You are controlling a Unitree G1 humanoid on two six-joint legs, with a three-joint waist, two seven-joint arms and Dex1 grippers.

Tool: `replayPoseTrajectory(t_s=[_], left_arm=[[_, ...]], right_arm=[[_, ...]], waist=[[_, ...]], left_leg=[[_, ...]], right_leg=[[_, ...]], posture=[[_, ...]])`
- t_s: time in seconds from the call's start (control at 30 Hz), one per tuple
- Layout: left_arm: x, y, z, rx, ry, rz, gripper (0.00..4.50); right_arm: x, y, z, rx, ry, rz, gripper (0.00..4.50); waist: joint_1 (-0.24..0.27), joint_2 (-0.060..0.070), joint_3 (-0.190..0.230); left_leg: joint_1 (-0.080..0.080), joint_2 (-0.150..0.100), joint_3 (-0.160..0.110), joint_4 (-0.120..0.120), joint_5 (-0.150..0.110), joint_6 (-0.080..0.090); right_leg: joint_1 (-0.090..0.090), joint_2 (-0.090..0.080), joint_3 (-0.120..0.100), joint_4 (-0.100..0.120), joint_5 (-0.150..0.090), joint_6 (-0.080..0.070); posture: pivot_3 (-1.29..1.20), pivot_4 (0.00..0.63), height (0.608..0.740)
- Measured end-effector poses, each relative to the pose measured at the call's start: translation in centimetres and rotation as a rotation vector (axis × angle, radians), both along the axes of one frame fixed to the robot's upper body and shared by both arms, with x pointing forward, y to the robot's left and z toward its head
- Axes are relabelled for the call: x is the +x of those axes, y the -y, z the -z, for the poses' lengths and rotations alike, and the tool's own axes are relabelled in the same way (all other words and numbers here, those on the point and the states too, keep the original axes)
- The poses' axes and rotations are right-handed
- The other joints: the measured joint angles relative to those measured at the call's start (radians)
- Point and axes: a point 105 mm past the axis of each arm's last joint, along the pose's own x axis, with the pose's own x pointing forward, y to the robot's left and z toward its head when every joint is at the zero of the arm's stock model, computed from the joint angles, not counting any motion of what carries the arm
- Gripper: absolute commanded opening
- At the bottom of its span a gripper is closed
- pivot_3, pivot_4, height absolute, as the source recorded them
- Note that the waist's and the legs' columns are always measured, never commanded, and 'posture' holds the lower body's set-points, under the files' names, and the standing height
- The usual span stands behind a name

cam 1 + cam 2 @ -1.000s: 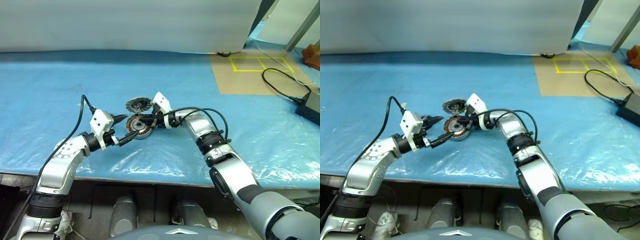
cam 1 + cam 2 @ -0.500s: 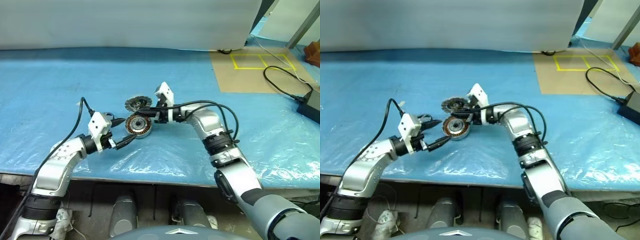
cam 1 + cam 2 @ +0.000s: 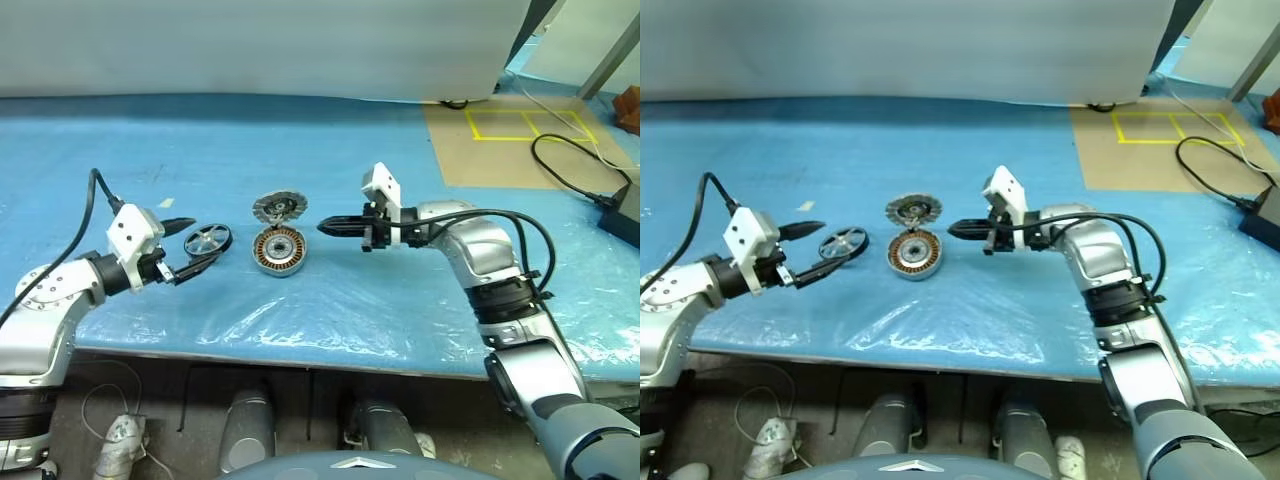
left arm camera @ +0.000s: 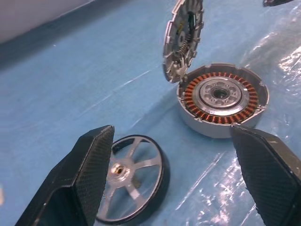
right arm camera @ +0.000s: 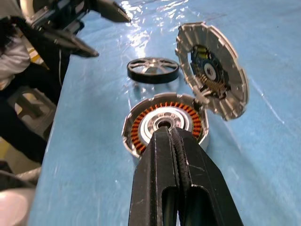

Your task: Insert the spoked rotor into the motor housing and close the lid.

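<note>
On the left, the robot's left gripper [image 3: 181,247] stood with its two black fingers spread wide and nothing between them, the small wheel-like spoked rotor [image 3: 207,240], dark-rimmed with a silvery spoked centre, lying flat on the blue plastic-covered table [image 3: 120,150] well below and beyond its raised fingertips. From the wrist camera the rotor appeared near one finger but it was not touched. Just to the right of it was the round silver-rimmed motor housing [image 3: 279,250], its ring of copper-brown windings and pale hub open to the air, so the rotor was plainly not yet in. The ribbed, shiny silver lid [image 3: 279,208] stood tilted up at the housing's far edge, seemingly hinged there, its inner side showing some small parts. Further right, the right gripper [image 3: 329,227] was clenched tight on nothing, pointing at the housing from a little way off. I judged the task barely begun: rotor to be picked up and seated, then the lid swung down. No brand, label or writing could be read on any part.
</note>
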Motion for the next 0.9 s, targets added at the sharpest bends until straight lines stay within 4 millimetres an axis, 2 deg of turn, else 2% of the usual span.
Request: replayPoseTrajectory(t_s=[0.23,0.3,0.43,0.67,0.8,0.9], left_arm=[[-0.1,-2.1,-1.0,0.164,-0.031,0.05,4.13],[-0.2,-1.9,-0.9,0.209,-0.022,0.075,4.13],[-0.3,-0.7,0.9,0.29,-0.021,0.136,4.13],[0.1,-0.1,2.0,0.319,-0.006,0.139,4.13],[1.3,0.2,0.5,0.158,-0.035,0.088,4.13],[2.6,-0.7,-1.9,0.095,-0.089,0.081,4.13]], right_arm=[[-0.3,0.8,0.5,-0.027,-0.008,0.013,0.03],[-0.2,0.6,0.5,-0.023,-0.002,0.02,0.03],[-0.3,-0.1,1.0,-0.02,-0.008,0.02,0.03],[-0.2,0.0,1.7,-0.03,-0.011,0.038,0.03],[-0.1,0.0,2.0,-0.038,-0.017,0.046,0.03],[-0.1,0.1,2.2,-0.046,-0.019,0.043,0.03]], waist=[[-0.003,0.0,0.0],[-0.001,0.0,0.0],[0.0,0.0,0.0],[0.0,0.0,0.0],[0.002,0.0,0.0],[0.011,-0.001,0.0]], left_leg=[[0.001,0.0,0.0,0.0,0.0,0.0],[0.001,0.0,0.0,0.0,0.0,0.0],[0.0,0.0,0.0,0.0,0.0,0.0],[0.001,0.0,0.0,0.0,0.0,0.0],[0.001,0.0,0.0,0.002,0.0,0.0],[0.001,0.0,0.0,0.003,0.0,-0.001]], right_leg=[[0.0,0.0,0.0,0.0,0.0,0.0],[0.0,0.0,0.0,0.0,0.0,0.0],[0.0,0.0,0.0,0.0,0.0,0.0],[0.0,0.0,0.0,0.001,0.0,0.0],[0.0,0.0,0.0,0.002,0.0,0.0],[0.0,0.0,0.0,0.004,0.0,-0.001]], posture=[[0.0,0.15,0.74],[0.0,0.15,0.74],[0.0,0.15,0.74],[0.0,0.15,0.74],[0.0,0.15,0.74],[0.0,0.15,0.74]])
